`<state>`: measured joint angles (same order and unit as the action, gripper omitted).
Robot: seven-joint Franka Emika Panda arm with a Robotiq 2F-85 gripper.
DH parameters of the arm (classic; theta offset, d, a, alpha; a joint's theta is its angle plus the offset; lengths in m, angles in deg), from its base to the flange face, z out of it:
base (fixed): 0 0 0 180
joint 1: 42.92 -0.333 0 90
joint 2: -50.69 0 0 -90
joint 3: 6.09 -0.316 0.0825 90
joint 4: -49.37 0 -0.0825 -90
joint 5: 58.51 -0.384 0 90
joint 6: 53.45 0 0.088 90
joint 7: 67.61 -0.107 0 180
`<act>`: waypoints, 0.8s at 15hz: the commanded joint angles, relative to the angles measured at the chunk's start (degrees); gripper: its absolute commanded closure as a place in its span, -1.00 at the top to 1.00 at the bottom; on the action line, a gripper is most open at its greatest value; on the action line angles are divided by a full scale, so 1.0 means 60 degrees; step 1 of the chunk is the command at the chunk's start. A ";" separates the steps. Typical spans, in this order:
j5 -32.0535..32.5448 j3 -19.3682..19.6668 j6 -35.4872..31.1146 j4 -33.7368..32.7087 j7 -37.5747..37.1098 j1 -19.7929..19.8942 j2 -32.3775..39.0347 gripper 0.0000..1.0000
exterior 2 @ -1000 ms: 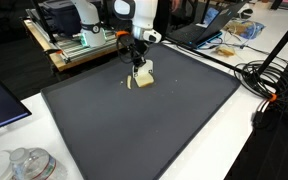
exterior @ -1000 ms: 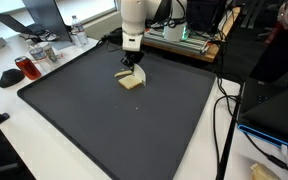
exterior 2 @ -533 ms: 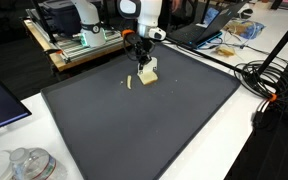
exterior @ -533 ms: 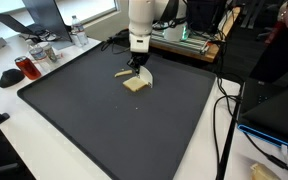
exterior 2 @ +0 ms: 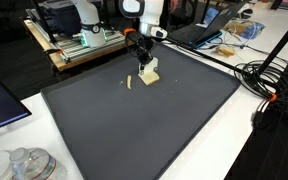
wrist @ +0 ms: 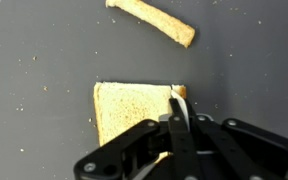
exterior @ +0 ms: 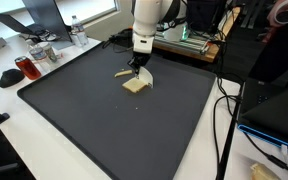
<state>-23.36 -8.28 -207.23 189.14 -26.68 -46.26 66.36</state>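
Black mat [exterior: 134, 130]: big dark sheet, kinda matte, covering most of the white table [exterior: 34, 140]. The wrist view shows pale crumbs [wrist: 39, 60] scattered over it.
Bread slice [exterior: 134, 86]: lying flat on the mat toward its far end, right under the arm. It shows in both exterior views and fills the middle of the wrist view [wrist: 132, 112].
Crust strip [wrist: 152, 21]: a loose tan strip on the mat just beside the slice, not touching it. Also visible in an exterior view [exterior 2: 129, 82].
Gripper [wrist: 176, 112]: fingers pressed together, pointing straight down at the right edge of the slice. There's a broad, flat white piece at the tips, and honestly I can't tell what it is or whether it's being pinched. From outside it sits right over the bread [exterior: 137, 68].
Table edges: a red can [exterior: 24, 68] and an open laptop [exterior: 42, 14] off one corner of the mat, with black cables [exterior: 224, 110] trailing along the opposite side.
Behind the arm: a wooden bench [exterior 2: 79, 48] with gear on it, office clutter beyond.
Near corner: clear plastic containers [exterior 2: 24, 165] on the table.
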 commanded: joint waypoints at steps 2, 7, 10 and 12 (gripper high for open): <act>0.0721 0.0379 -0.0144 -0.0182 -0.0584 0.0073 0.0422 -0.98; 0.1257 0.0573 -0.0147 -0.0245 -0.0810 0.0106 0.0464 -0.98; 0.1760 0.0751 -0.0093 -0.0315 -0.1050 0.0142 0.0514 -0.98; 0.2160 0.0845 -0.0038 -0.0357 -0.1275 0.0167 0.0544 -0.98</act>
<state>-15.21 -4.71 -207.88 188.51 -31.41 -46.03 67.23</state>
